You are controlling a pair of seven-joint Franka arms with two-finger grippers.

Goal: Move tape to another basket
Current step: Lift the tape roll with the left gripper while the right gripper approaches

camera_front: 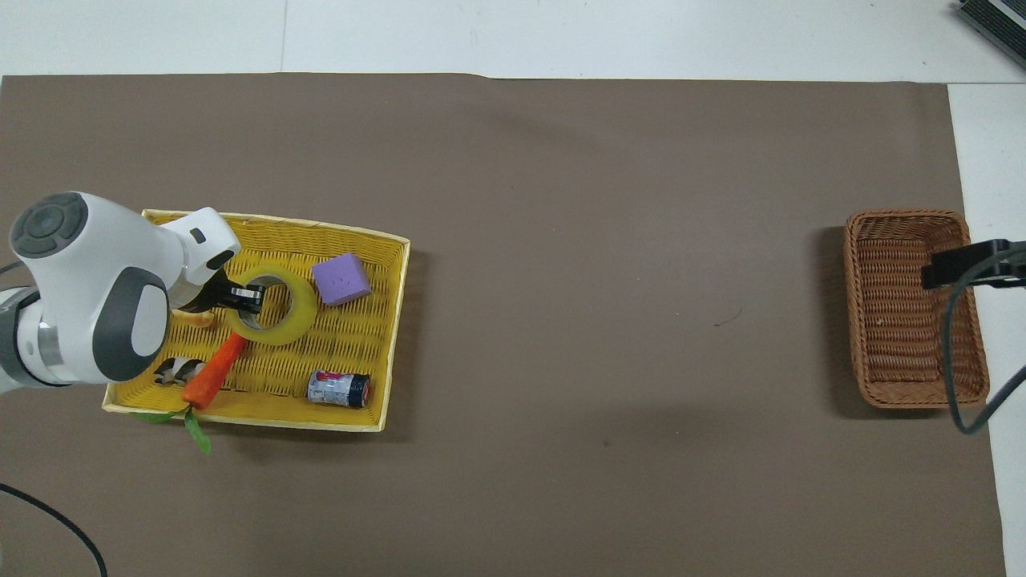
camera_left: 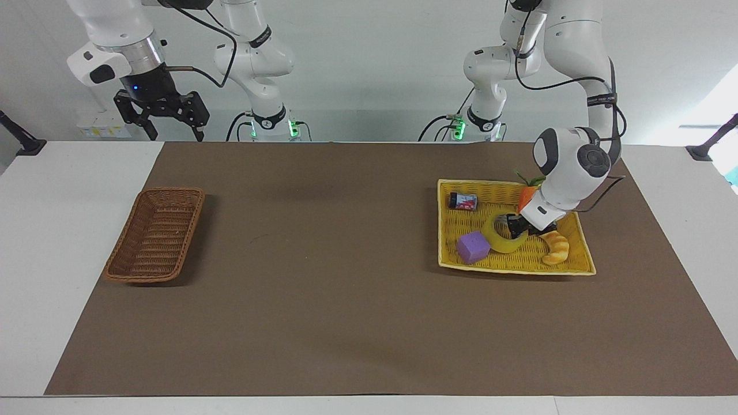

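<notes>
From across the surface, I have the left gripper (camera_left: pixel 515 226) clamped on the wall of the tape (camera_left: pixel 503 237), one finger in the core and one outside. The roll is tilted, the edge toward the right arm's end raised, low over the yellow tray (camera_left: pixel 582 262) toward the left arm's end. I judge the grasp made and the lift just under way. Next comes a clean rise past the purple cube (camera_left: pixel 473 246) just beside the roll, then a long carry to the basket (camera_left: pixel 154 233) at the right arm's end, well apart. The right gripper (camera_left: pixel 163 112) waits high over the surface's edge at the right arm's end, jaws wide, holding nothing.

From overhead, the left gripper (camera_front: pixel 240 296) pinches the tape (camera_front: pixel 276 308) at the rim toward the left arm's end; the basket (camera_front: pixel 914 308) holds nothing I can see. My count: one tape, one basket, one tray, one cube (camera_front: pixel 341 278), one carrot (camera_front: pixel 210 377), one small can (camera_front: pixel 340 389), one croissant (camera_front: pixel 195 317) largely hidden by the arm. A small dark-and-white item beside the carrot I cannot identify.
</notes>
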